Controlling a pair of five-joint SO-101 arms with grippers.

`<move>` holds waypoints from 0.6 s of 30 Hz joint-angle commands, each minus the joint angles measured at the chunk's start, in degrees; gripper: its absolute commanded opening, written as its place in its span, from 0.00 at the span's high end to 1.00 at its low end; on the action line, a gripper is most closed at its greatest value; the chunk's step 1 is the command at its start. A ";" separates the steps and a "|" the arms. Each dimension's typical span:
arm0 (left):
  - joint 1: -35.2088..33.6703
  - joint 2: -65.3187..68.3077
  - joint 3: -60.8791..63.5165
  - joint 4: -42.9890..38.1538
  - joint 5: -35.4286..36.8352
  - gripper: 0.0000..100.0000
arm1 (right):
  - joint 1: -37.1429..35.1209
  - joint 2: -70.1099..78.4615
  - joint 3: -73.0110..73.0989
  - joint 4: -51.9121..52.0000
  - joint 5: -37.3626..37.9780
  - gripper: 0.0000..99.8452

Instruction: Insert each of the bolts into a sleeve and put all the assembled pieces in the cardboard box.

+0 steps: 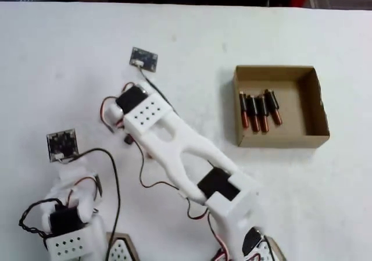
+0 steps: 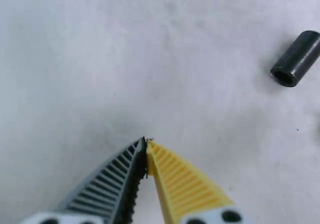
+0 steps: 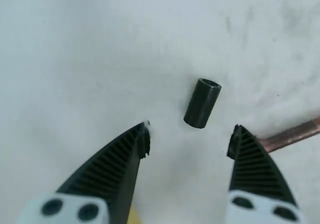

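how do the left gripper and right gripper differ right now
The left gripper has its fingers shut tip to tip; the right gripper has its fingers spread open. The left gripper points at bare white table; the right gripper's gap faces a short black cylindrical sleeve. The left gripper shows one grey and one yellow finger; the right gripper's fingers look mostly black. Both have ribbed, tapered fingers and hold nothing.

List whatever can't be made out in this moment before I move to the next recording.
- Bolt, right wrist view: one end runs off the frame edge, the other sits behind a finger of the right gripper.
- Assembled pieces in the cardboard box, high view: too small to judge how far each bolt is seated.
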 commanded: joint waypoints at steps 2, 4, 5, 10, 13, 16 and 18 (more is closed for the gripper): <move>-0.40 -0.48 -0.09 0.44 0.62 0.98 | -0.13 0.31 -0.62 -0.92 -4.22 0.77; -0.31 -0.48 -0.09 0.44 0.62 0.98 | -0.13 0.92 -0.62 -0.84 -6.51 0.77; -0.31 -0.48 -0.09 0.44 0.62 0.98 | -0.22 1.10 -0.35 -1.01 -7.74 0.77; -0.31 -0.48 -0.09 0.44 0.62 0.98 | -0.04 4.00 -0.35 -3.65 -9.93 0.77; -0.31 -0.48 -0.09 0.44 0.62 0.98 | 0.48 6.46 -0.62 -5.23 -9.93 0.77; -0.31 -0.48 -0.09 0.44 0.62 0.98 | 0.48 7.87 -0.97 -6.20 -9.49 0.77; -0.31 -0.48 -0.09 0.44 0.62 0.98 | 0.57 8.66 -1.05 -8.13 -9.49 0.77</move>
